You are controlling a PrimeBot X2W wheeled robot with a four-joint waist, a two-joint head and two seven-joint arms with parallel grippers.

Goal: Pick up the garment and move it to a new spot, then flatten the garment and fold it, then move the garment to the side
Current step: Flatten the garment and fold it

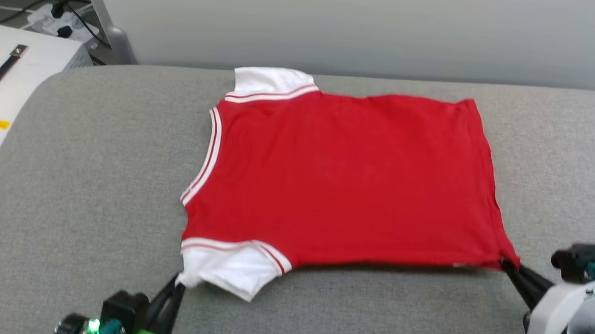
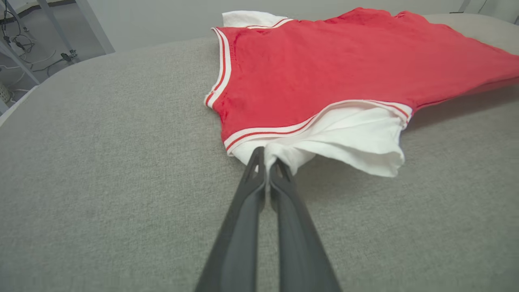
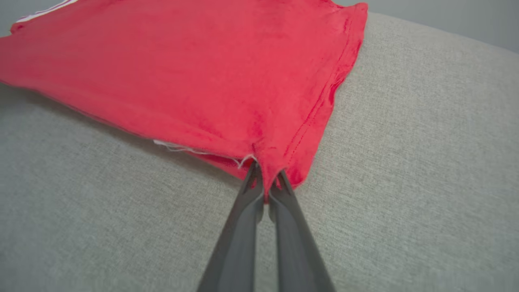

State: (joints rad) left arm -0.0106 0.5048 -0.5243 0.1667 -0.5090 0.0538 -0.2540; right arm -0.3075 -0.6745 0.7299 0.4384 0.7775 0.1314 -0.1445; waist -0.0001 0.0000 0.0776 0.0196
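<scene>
garment (image 1: 347, 180) flat on surface (image 1: 98, 177) | left claw (image 1: 182, 282) clamped on white sleeve (image 1: 231, 268) | right claw (image 1: 507, 264) clamped on hem corner (image 1: 499, 251) | likely tensioning flat

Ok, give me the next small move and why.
Probably draw both pincers toward the near side and lower them, dragging the shirt nearer: the shirt lies flat, left pincer shut on the sleeve, right pincer on the hem corner.

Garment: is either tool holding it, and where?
Both hold the garment: left tool at the near white sleeve, right tool at the near hem corner.
</scene>
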